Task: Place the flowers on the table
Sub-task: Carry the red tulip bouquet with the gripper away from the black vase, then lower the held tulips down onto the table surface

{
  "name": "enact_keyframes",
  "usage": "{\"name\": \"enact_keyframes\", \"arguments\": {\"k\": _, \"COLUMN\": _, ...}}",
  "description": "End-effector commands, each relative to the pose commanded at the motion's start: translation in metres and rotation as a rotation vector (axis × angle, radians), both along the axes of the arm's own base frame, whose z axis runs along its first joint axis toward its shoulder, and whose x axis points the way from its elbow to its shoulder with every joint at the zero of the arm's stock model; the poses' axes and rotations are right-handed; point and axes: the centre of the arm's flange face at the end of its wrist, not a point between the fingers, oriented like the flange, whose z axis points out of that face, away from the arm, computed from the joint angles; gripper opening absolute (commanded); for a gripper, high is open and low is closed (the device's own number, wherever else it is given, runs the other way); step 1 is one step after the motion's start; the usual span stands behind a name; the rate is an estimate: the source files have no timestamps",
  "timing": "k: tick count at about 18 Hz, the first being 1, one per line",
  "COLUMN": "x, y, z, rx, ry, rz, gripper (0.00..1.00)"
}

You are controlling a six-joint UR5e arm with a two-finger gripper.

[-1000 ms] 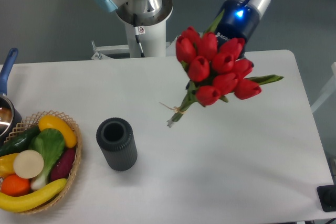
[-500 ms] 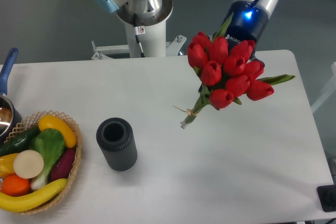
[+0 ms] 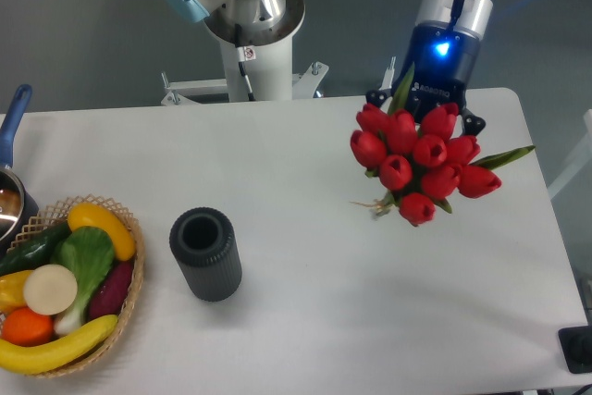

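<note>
Item: the flowers (image 3: 421, 163), red tulips tied with string, carried over the right part of the table (image 3: 305, 321), heads toward the camera, stems mostly hidden beneath.

Holder: the gripper (image 3: 427, 116), behind the blooms. You could not see its fingers; whether the jaws were clenched or slack could not be told.

Also present: the vase (image 3: 205, 253), well apart to the left; the basket (image 3: 69, 284) of produce at the left edge.

Risks, as you might have judged them:
- Release from height: the bunch could tumble or roll toward the right edge.
- Lowering bloom-first: the heads could crush.
- Leaf or string snagging on the fingers at opening.
</note>
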Motion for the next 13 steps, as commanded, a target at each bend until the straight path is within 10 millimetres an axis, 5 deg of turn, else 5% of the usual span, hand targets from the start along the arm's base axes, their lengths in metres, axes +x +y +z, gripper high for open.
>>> {"name": "enact_keyframes", "arguments": {"k": 7, "x": 0.005, "y": 0.018, "z": -0.026, "rx": -0.238, "ry": 0.143, "rz": -0.032, "gripper": 0.36}}
{"name": "enact_keyframes", "arguments": {"k": 13, "x": 0.000, "y": 0.044, "z": -0.093, "rx": -0.530, "ry": 0.239, "rz": -0.139, "gripper": 0.37}}
